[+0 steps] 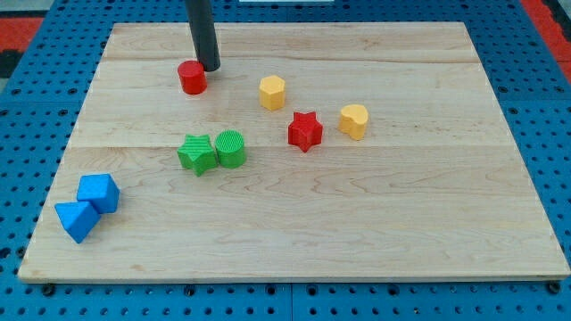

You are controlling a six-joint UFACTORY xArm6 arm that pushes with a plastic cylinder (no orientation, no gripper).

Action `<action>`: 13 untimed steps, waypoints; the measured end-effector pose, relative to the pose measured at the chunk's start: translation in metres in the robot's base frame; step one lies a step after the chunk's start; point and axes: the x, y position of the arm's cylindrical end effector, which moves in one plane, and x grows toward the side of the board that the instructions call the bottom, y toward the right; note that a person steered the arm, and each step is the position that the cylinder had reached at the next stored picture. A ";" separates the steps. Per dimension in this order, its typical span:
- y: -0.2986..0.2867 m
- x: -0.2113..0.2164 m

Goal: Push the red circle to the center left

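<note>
Standing upright, red circle [192, 78] touches my tip [210, 68].

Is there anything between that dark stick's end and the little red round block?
Nothing. In the camera view, my tip sits right beside the red circle, at its upper right edge, with no other block between them.

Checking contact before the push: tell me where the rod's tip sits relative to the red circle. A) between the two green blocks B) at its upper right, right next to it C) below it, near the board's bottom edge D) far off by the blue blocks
B: my tip stands just up and to the view's right of the red circle, close against its edge.
</note>
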 end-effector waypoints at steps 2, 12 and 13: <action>-0.024 0.002; -0.094 0.085; -0.099 0.085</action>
